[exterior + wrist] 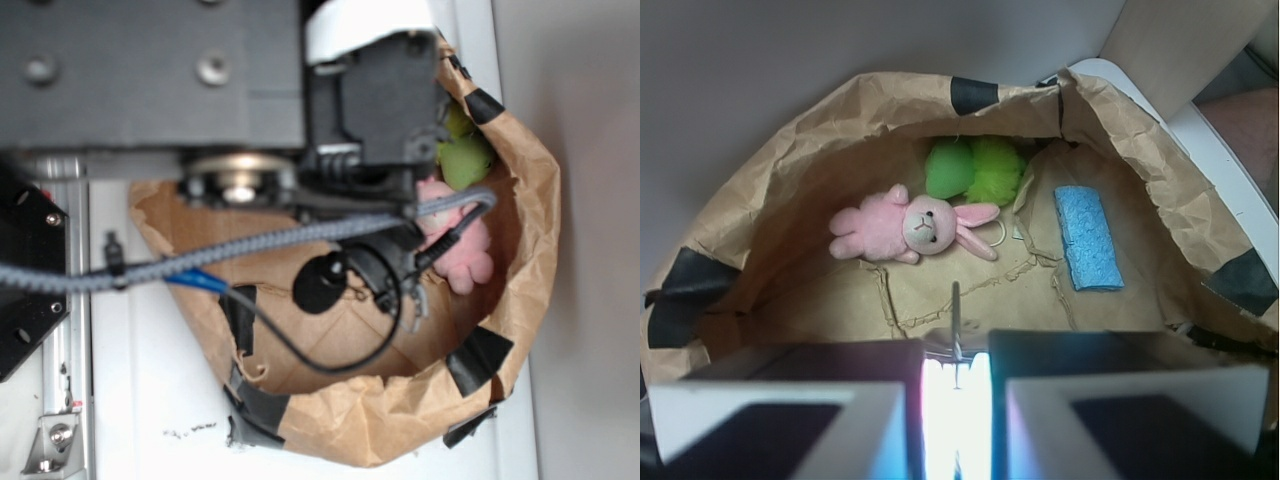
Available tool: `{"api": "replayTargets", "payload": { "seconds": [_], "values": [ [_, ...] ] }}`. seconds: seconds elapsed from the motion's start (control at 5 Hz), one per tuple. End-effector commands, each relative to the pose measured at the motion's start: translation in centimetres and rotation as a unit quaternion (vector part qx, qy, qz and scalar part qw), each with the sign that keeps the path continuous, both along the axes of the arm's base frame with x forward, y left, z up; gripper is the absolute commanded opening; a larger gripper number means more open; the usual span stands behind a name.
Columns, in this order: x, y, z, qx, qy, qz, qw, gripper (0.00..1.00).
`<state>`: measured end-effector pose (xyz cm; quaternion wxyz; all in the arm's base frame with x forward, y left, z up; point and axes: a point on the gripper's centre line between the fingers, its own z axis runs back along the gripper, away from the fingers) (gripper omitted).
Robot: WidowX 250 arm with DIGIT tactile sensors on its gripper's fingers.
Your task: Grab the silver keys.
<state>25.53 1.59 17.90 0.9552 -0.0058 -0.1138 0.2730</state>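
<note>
Silver keys [1006, 232]: held between the fingertips, above the paper bag [790, 180] floor. Hand: fingers narrowly apart; gripping the keys.

The robot arm [250, 130] fills the upper left and middle of the exterior view, its dark body reaching toward the centre of the frame. A grey braided cable [250, 245] runs across it from the left edge to the wrist. The gripper [410, 300] sits just right of centre there, pointing down; its finger spread cannot be made out. In the wrist view its two fingers [790, 400] fill the bottom edge with a narrow bright gap between them.
</note>
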Motion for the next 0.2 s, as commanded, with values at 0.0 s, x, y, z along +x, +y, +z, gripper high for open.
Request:
{"api": "replayTargets", "payload": {
  "seconds": [0.0],
  "values": [
    [-0.29,-1.18,1.16,0.028,-0.032,-0.014,0.999,0.00]
  ]
}}
